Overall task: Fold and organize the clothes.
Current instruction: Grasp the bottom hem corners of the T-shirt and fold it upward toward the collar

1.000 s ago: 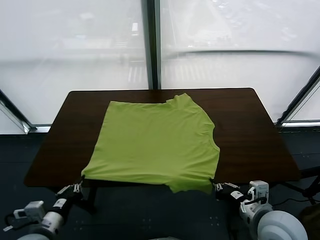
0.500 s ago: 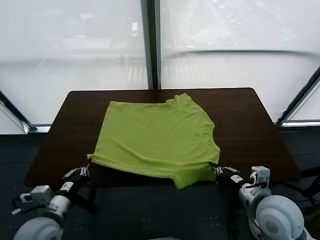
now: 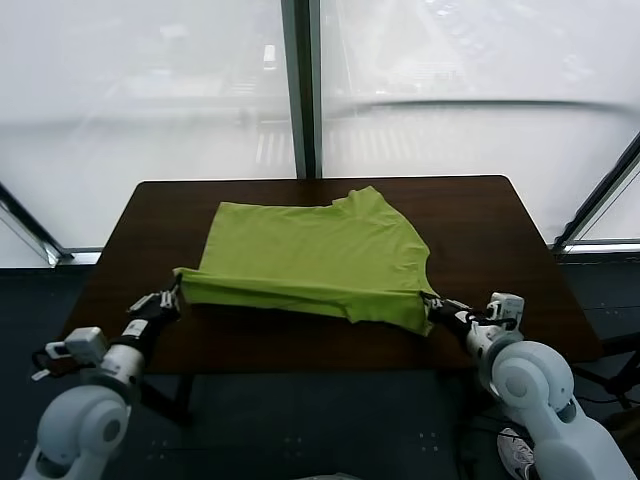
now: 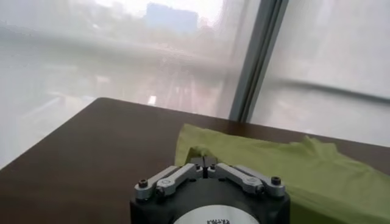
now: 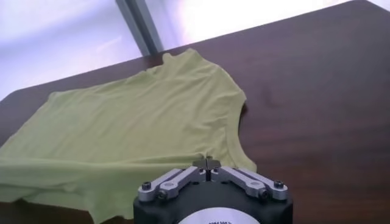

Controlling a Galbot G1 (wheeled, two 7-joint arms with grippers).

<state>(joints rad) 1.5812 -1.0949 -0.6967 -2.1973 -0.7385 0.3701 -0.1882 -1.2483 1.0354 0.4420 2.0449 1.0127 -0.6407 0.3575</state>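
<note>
both grippers, left (image 3: 176, 296) and right (image 3: 432, 304), pinch the t-shirt's (image 3: 320, 250) near corners

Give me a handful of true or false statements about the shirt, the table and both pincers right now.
1. Both pincers, the left pincer and the right pincer, are shut on the lime-green T-shirt. True.
2. The T-shirt's near edge is lifted and carried toward the window. True.
3. The T-shirt hangs off the table's far edge. False: its far part lies flat on the dark brown table.
4. The left pincer is parked away from the shirt. False: it grips the near left corner.
</note>
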